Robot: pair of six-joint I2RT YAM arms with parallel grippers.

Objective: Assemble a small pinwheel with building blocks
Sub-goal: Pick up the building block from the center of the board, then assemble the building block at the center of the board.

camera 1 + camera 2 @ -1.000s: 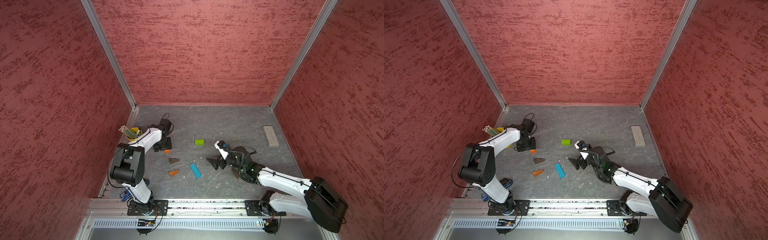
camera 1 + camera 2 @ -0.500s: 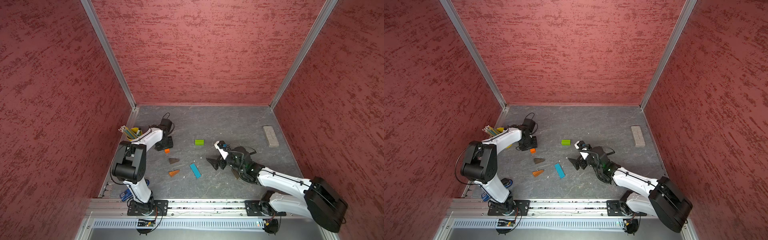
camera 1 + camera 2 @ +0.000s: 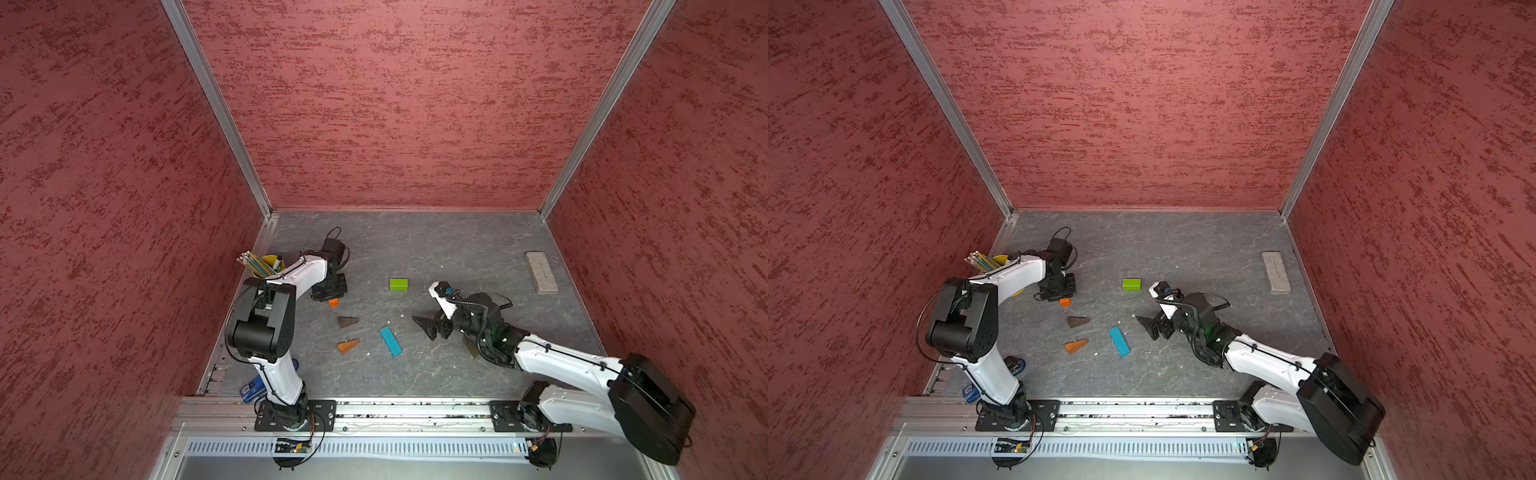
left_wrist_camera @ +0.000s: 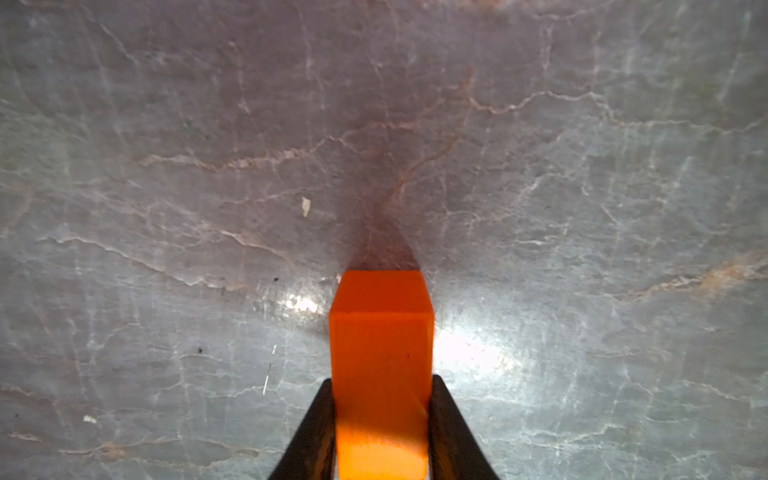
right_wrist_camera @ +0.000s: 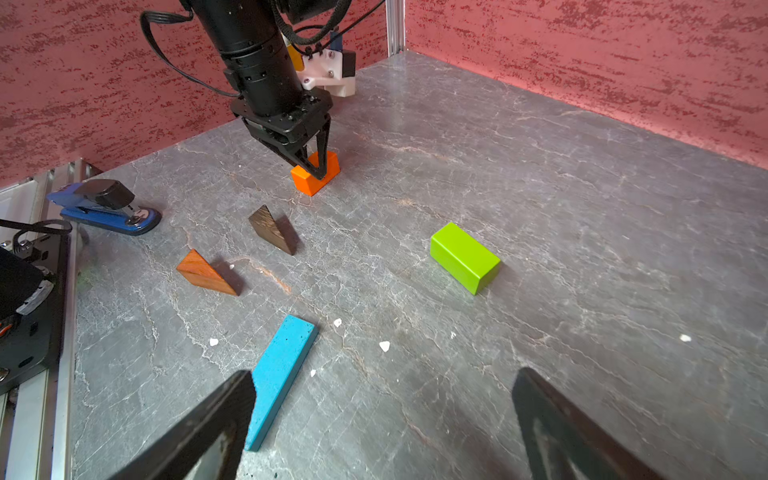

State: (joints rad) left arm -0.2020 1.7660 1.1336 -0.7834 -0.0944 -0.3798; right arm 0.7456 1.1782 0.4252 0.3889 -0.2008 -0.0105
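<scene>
On a grey marbled desk (image 3: 457, 249) walled in red, the left hand (image 4: 382, 384) clamps the orange block (image 4: 382, 332) by its flat sides, left of centre in both top views. Light, rigid, glossy-painted wood looks apt to slip. The right hand (image 5: 384, 374) gapes empty.

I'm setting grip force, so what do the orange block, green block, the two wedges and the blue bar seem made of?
Orange block: probably painted wood, smooth opaque coat with soft sheen.
Green block: likewise, glossier, edges catching light.
Dark wedge and orange-brown wedge: stained wood, grain lines showing through.
Blue bar: likely painted wood, matte and faintly speckled.
</scene>
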